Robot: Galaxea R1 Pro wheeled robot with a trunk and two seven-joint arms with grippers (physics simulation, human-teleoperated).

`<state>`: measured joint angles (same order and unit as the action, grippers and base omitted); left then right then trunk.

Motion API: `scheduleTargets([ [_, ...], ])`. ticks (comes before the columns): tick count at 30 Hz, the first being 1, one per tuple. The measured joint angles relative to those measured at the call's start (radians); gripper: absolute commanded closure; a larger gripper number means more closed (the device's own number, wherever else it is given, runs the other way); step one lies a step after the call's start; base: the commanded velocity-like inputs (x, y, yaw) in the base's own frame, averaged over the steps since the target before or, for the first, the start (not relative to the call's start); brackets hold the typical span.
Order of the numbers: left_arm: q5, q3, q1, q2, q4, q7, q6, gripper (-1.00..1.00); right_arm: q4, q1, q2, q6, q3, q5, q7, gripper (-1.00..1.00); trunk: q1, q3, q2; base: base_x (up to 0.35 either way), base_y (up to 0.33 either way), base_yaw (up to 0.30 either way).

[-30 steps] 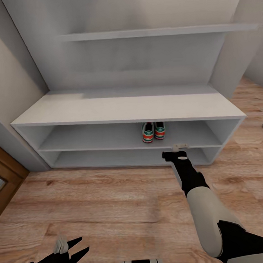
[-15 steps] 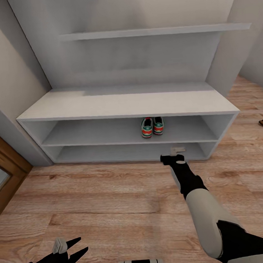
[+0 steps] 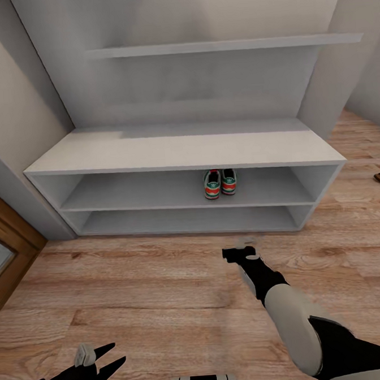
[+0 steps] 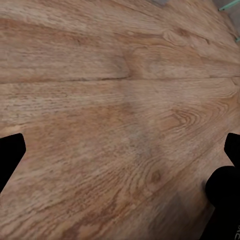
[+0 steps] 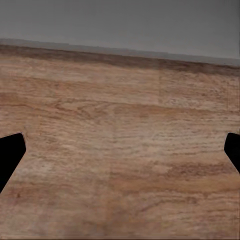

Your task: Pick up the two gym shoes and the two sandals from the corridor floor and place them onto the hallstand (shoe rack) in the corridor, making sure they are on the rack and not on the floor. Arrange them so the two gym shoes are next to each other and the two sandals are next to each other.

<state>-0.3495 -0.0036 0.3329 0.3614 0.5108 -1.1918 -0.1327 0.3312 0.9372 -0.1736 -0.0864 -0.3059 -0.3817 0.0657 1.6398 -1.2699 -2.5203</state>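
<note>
pair of cream-white lace-up gym shoes (image 3: 220, 184) side by side on the upper open shelf of the pale-grey hallstand (image 3: 181, 151); right gripper (image 3: 241, 251) over the wood-plank floor (image 3: 151, 289), well apart from them, fingers spread, empty; left gripper (image 3: 103, 360) fingers spread.

rack (image 3: 181, 151): pale grey
shoes (image 3: 219, 184): white, green stripes, red-and-teal heels
floor (image 3: 163, 294): light brown wood grain
</note>
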Motion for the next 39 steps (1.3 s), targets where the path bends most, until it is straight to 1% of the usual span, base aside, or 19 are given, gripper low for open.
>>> scheduleTargets([
  [1, 0.000, 0.000, 0.000, 0.001, 0.000, 0.000, 0.000, -1.00, -0.007, -0.012, 0.000, 0.007, 0.000, 0.000, 0.000, -1.00, 0.000, 0.000, 0.000, 0.000, 0.000, 0.000],
  [3, 0.000, 0.000, 0.000, 0.001, 0.000, 0.000, 0.000, -1.00, -0.013, -0.028, 0.000, 0.012, 0.000, 0.000, -0.001, -1.00, -0.001, 0.008, 0.000, 0.000, 0.000, 0.000],
  [6, 0.000, 0.000, 0.000, 0.002, -0.002, 0.000, 0.000, -1.00, -0.020, -0.061, 0.007, 0.017, 0.000, 0.000, -0.003, -1.00, -0.002, 0.019, 0.001, 0.000, 0.000, 0.000],
  [7, 0.000, 0.001, -0.001, 0.002, -0.003, 0.001, 0.001, -1.00, -0.023, -0.088, 0.010, 0.019, -0.001, 0.000, -0.005, -1.00, -0.003, 0.023, 0.001, 0.000, 0.000, 0.000],
  [9, 0.000, 0.001, 0.000, 0.002, -0.004, 0.001, 0.001, -1.00, -0.024, -0.111, 0.012, 0.021, 0.000, -0.001, -0.006, -1.00, -0.004, 0.031, 0.002, 0.000, 0.000, 0.000],
  [10, 0.000, 0.003, -0.001, 0.002, -0.004, 0.002, 0.001, -1.00, -0.024, -0.134, 0.015, 0.025, 0.000, -0.001, -0.006, -1.00, -0.004, 0.035, 0.002, 0.000, 0.000, 0.000],
  [13, 0.000, 0.017, -0.001, 0.003, -0.006, 0.003, 0.002, -1.00, -0.025, -0.168, 0.021, 0.038, 0.001, -0.003, -0.008, -1.00, -0.005, 0.046, 0.003, 0.000, 0.000, 0.000],
  [14, 0.001, 0.055, -0.001, 0.005, -0.007, 0.002, 0.004, -1.00, -0.025, -0.204, 0.035, 0.062, 0.001, -0.004, -0.010, -1.00, -0.006, 0.050, 0.003, 0.000, 0.000, 0.000],
  [15, 0.001, 0.066, -0.001, 0.005, -0.007, 0.002, 0.004, -1.00, -0.025, -0.215, 0.041, 0.070, 0.002, -0.005, -0.010, -1.00, -0.006, 0.054, 0.003, 0.000, 0.000, 0.000],
  [16, 0.003, 0.087, -0.001, 0.005, -0.008, 0.002, 0.004, -1.00, -0.024, -0.231, 0.053, 0.084, 0.002, -0.005, -0.011, -1.00, -0.007, 0.058, 0.003, 0.000, 0.000, 0.000],
  [17, 0.004, 0.096, -0.001, 0.005, -0.008, 0.002, 0.004, -1.00, -0.024, -0.239, 0.060, 0.090, 0.003, -0.005, -0.011, -1.00, -0.007, 0.062, 0.004, 0.000, 0.000, 0.000],
  [18, 0.006, 0.110, -0.001, 0.006, -0.009, 0.003, 0.005, -1.00, -0.024, -0.252, 0.075, 0.101, 0.003, -0.005, -0.014, -1.00, -0.008, 0.066, 0.004, 0.000, 0.000, 0.000],
  [20, 0.008, 0.120, -0.002, 0.006, -0.010, 0.003, 0.005, -1.00, -0.024, -0.263, 0.093, 0.109, 0.004, -0.004, -0.018, -1.00, -0.009, 0.073, 0.004, 0.000, 0.000, 0.000],
  [21, 0.009, 0.129, -0.006, 0.006, -0.011, 0.007, 0.005, -1.00, -0.027, -0.284, 0.124, 0.117, 0.003, -0.003, -0.035, -1.00, -0.009, 0.077, 0.005, 0.000, 0.000, 0.000],
  [30, 0.011, 0.134, -0.015, 0.007, -0.014, 0.040, 0.001, -1.00, -0.044, -0.320, 0.190, 0.123, 0.006, -0.004, -0.127, -1.00, -0.013, 0.112, 0.007, 0.000, 0.000, 0.000],
  [31, 0.012, 0.134, -0.015, 0.006, -0.015, 0.062, -0.002, -1.00, -0.048, -0.330, 0.213, 0.128, 0.005, -0.003, -0.161, -1.00, -0.014, 0.116, 0.007, 0.000, 0.000, 0.000],
  [32, 0.012, 0.134, -0.016, 0.007, -0.015, 0.079, -0.004, -1.00, -0.049, -0.337, 0.228, 0.137, 0.006, -0.002, -0.180, -1.00, -0.014, 0.120, 0.007, 0.000, 0.000, 0.000],
  [36, 0.012, 0.134, -0.016, 0.006, -0.016, 0.119, -0.009, -1.00, -0.051, -0.348, 0.252, 0.161, 0.006, -0.001, -0.201, -1.00, -0.016, 0.135, 0.008, 0.000, 0.000, 0.000],
  [39, 0.012, 0.134, -0.016, 0.005, -0.017, 0.145, -0.011, -1.00, -0.050, -0.352, 0.263, 0.176, 0.006, -0.001, -0.208, -1.00, -0.017, 0.147, 0.009, 0.000, 0.000, 0.000],
])
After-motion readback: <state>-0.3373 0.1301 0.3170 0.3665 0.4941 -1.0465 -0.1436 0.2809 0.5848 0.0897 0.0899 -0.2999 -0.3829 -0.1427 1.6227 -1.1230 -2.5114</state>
